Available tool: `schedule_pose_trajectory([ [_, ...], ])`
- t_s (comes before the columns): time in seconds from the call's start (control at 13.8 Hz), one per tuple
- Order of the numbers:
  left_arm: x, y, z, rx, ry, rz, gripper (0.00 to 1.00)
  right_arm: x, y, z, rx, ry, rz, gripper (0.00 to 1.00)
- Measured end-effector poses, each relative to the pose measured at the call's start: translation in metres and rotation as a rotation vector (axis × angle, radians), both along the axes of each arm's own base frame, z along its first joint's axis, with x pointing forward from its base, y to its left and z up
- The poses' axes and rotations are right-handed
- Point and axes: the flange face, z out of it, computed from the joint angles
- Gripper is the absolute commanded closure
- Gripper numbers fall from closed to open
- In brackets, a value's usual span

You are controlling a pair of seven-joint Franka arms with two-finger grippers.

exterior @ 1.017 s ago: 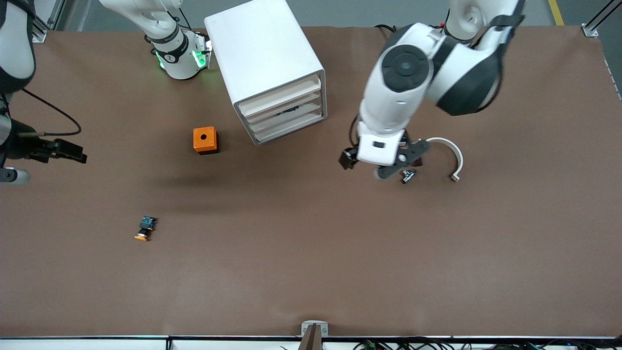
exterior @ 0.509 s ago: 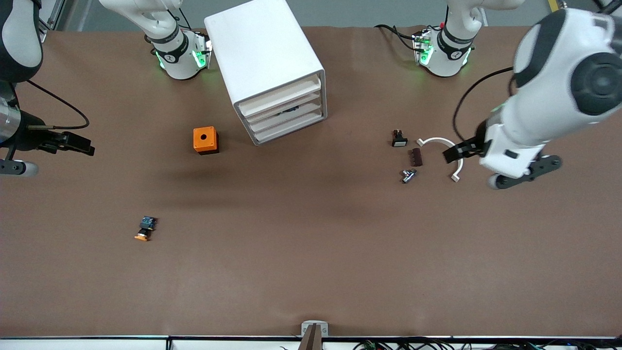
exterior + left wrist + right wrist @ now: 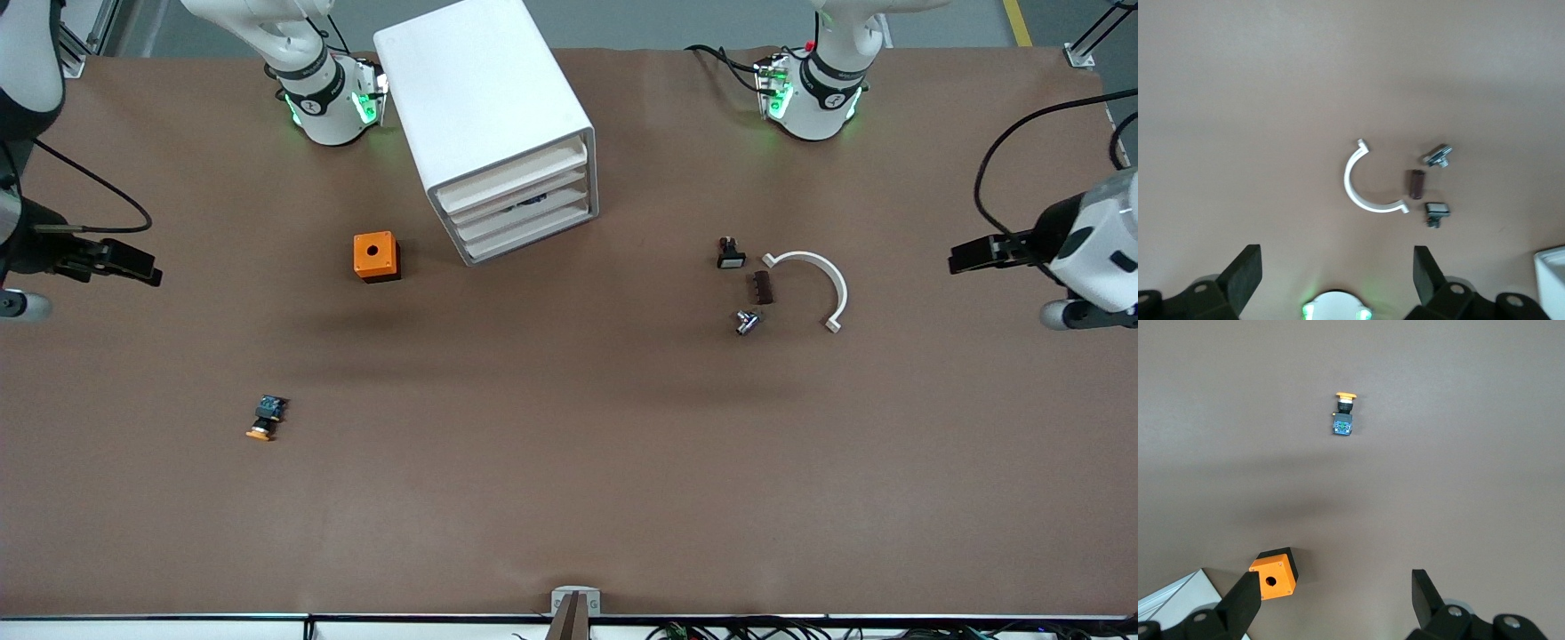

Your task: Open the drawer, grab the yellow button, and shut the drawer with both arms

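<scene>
The button [image 3: 263,419], with a flat orange cap and a dark blue-black body, lies on its side on the brown table, nearer the front camera than the orange box [image 3: 375,256]. It also shows in the right wrist view [image 3: 1343,415]. The white drawer unit [image 3: 484,107] stands near the arm bases with its drawers [image 3: 524,209] pushed in. My right gripper [image 3: 1335,600] is open and empty, held high at the right arm's end of the table. My left gripper [image 3: 1336,280] is open and empty, held high at the left arm's end.
A white arc-shaped clamp [image 3: 822,284], a brown part [image 3: 761,287], a small metal part [image 3: 746,322] and a small black part with a white face [image 3: 730,255] lie together toward the left arm's end. The orange box also shows in the right wrist view [image 3: 1275,573].
My left arm has swung away from over the small parts, out to the left arm's end of the table. The right arm has hardly moved. Nothing on the table has moved.
</scene>
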Motion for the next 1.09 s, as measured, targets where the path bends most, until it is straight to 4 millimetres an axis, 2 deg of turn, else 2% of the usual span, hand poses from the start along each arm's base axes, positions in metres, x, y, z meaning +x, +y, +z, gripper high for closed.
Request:
schedule_pose_trajectory([
  [0.15,-0.008,0.024,0.000,0.001,0.005,-0.038,0.00,-0.003,-0.003,0.008,0.001,0.015,-0.006,0.00],
  [0.36,-0.020,0.052,-0.002,0.000,-0.028,-0.097,0.00,-0.012,-0.002,0.004,0.004,0.093,-0.004,0.00],
  [0.58,-0.030,0.067,-0.023,-0.012,-0.093,-0.127,0.00,-0.018,0.000,0.011,0.003,0.107,-0.002,0.00],
  [0.8,-0.032,0.058,-0.034,-0.013,-0.160,-0.155,0.00,-0.035,0.001,0.031,0.007,0.110,-0.001,0.00],
  [0.94,-0.026,0.042,-0.031,-0.010,-0.210,-0.184,0.00,-0.044,0.005,0.039,0.009,0.124,0.006,0.00],
  [1.09,-0.022,0.031,-0.026,-0.010,-0.245,-0.206,0.00,-0.045,0.005,0.042,0.008,0.114,0.005,0.00],
])
